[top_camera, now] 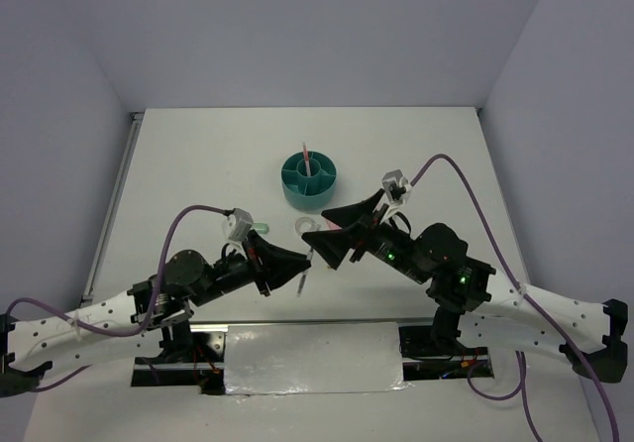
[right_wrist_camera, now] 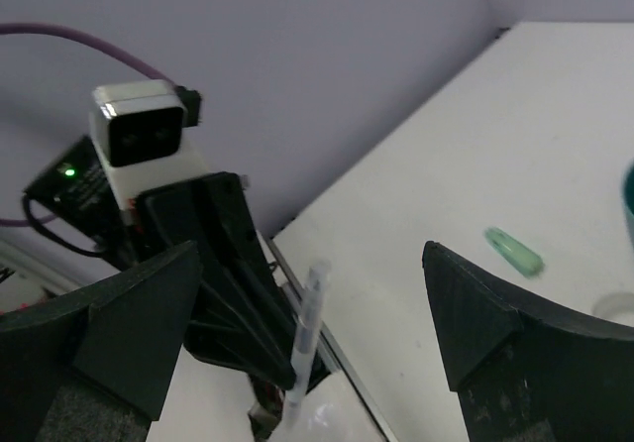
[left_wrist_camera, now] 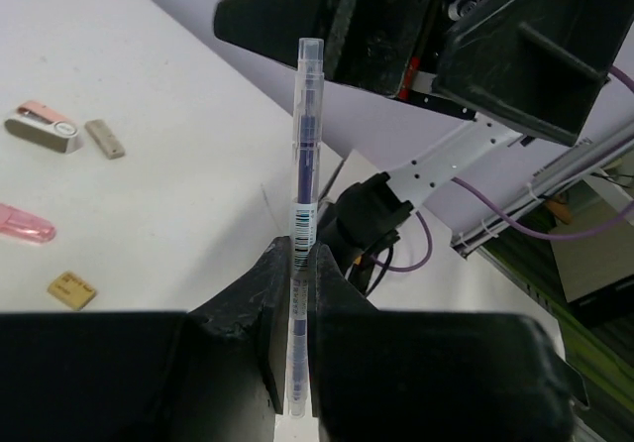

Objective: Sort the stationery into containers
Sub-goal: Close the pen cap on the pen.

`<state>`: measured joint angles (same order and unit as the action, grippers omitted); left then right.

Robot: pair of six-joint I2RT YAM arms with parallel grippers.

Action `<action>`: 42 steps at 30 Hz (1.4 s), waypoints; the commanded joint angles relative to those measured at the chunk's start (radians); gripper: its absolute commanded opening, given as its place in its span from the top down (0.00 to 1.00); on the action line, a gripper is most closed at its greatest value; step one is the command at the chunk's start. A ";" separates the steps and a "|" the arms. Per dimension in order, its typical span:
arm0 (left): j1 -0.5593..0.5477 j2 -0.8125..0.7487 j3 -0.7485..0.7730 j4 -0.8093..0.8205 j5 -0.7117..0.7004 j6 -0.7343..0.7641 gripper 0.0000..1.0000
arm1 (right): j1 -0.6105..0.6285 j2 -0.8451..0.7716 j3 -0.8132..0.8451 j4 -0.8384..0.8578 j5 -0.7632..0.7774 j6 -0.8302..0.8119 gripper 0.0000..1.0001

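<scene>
Pen (left_wrist_camera: 304, 145) stands upright, pinched low in the nearly closed left claw (left_wrist_camera: 297, 264), just ahead of the wide-open, empty right claw (right_wrist_camera: 312, 303), apparently poised for carrying to the organiser (top_camera: 294, 192) beyond.

my left arm (top_camera: 129, 308) reaches in low from the left. my left gripper (left_wrist_camera: 300, 264) is clamped tight on a thin dark pen (left_wrist_camera: 305, 155), which stands upright between the fingers. my right arm (top_camera: 475, 283) bends in from the right. my right gripper (right_wrist_camera: 309, 264) faces the left one nose to nose, jaws spread wide, gripping nothing.
</scene>
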<state>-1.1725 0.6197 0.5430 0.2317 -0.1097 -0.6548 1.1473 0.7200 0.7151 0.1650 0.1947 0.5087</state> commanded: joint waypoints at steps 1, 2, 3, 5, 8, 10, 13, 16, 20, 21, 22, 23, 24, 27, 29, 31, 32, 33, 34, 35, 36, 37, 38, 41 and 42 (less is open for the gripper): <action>0.004 -0.017 -0.006 0.118 0.073 0.043 1.00 | -0.006 0.036 0.055 0.160 -0.118 -0.042 0.01; 0.004 -0.017 -0.009 0.123 0.077 0.041 1.00 | -0.004 0.041 0.052 0.168 -0.127 -0.042 0.02; 0.004 -0.017 -0.011 0.136 0.091 0.043 1.00 | -0.004 0.045 0.052 0.169 -0.124 -0.039 0.03; 0.004 -0.021 -0.021 0.153 0.102 0.041 1.00 | -0.004 0.052 0.052 0.165 -0.107 -0.035 0.06; 0.004 -0.023 -0.026 0.169 0.102 0.044 1.00 | -0.004 0.053 0.047 0.162 -0.098 -0.023 0.17; 0.004 -0.023 -0.026 0.172 0.102 0.049 1.00 | -0.004 0.053 0.041 0.163 -0.110 -0.019 0.22; 0.002 -0.026 -0.029 0.184 0.100 0.047 1.00 | -0.004 0.055 0.030 0.166 -0.136 -0.013 0.22; 0.002 -0.032 -0.026 0.187 0.085 0.050 1.00 | -0.004 0.058 0.008 0.179 -0.178 0.002 0.22; 0.004 -0.038 -0.020 0.185 0.067 0.058 1.00 | -0.004 0.064 -0.038 0.205 -0.224 0.024 0.26; 0.004 -0.038 -0.018 0.184 0.065 0.061 1.00 | -0.004 0.065 -0.046 0.218 -0.227 0.027 0.28; 0.004 -0.038 -0.012 0.184 0.065 0.063 1.00 | -0.006 0.065 -0.051 0.222 -0.228 0.030 0.32; 0.004 -0.035 -0.011 0.181 0.064 0.066 1.00 | -0.003 0.065 -0.057 0.225 -0.233 0.033 0.36; 0.004 -0.032 -0.008 0.179 0.061 0.069 1.00 | -0.004 0.065 -0.057 0.228 -0.238 0.033 0.46; 0.002 -0.028 0.000 0.182 0.056 0.072 1.00 | -0.004 0.071 -0.057 0.229 -0.251 0.036 0.52; 0.004 -0.025 0.002 0.185 0.058 0.070 1.00 | -0.004 0.075 -0.059 0.234 -0.256 0.037 0.62; 0.004 -0.017 0.002 0.190 0.050 0.066 1.00 | -0.004 0.075 -0.060 0.235 -0.258 0.042 0.87; 0.004 -0.015 0.002 0.190 0.044 0.063 1.00 | -0.006 0.075 -0.060 0.237 -0.258 0.044 0.91; 0.004 -0.009 0.002 0.187 0.036 0.061 1.00 | -0.004 0.072 -0.062 0.240 -0.258 0.045 0.93; 0.004 -0.005 0.005 0.186 0.036 0.060 1.00 | -0.004 0.070 -0.063 0.242 -0.258 0.048 0.95; 0.004 0.003 0.009 0.182 0.036 0.057 1.00 | -0.004 0.070 -0.063 0.242 -0.258 0.047 0.98; 0.004 0.021 0.020 0.178 0.053 0.057 0.83 | -0.004 0.068 -0.062 0.242 -0.255 0.045 0.99; 0.004 0.032 0.028 0.173 0.062 0.055 0.76 | -0.004 0.065 -0.062 0.240 -0.253 0.044 0.99; 0.004 0.057 0.035 0.172 0.074 0.057 0.70 | -0.006 0.065 -0.059 0.237 -0.250 0.044 1.00; 0.004 0.104 0.058 0.175 0.107 0.053 0.53 | -0.004 0.067 -0.051 0.234 -0.250 0.039 1.00; 0.004 0.116 0.063 0.178 0.120 0.052 0.55 | -0.003 0.068 -0.049 0.232 -0.251 0.036 1.00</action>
<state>-1.1694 0.6983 0.5621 0.3630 -0.0364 -0.6067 1.1408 0.7925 0.6533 0.3511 -0.0429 0.5529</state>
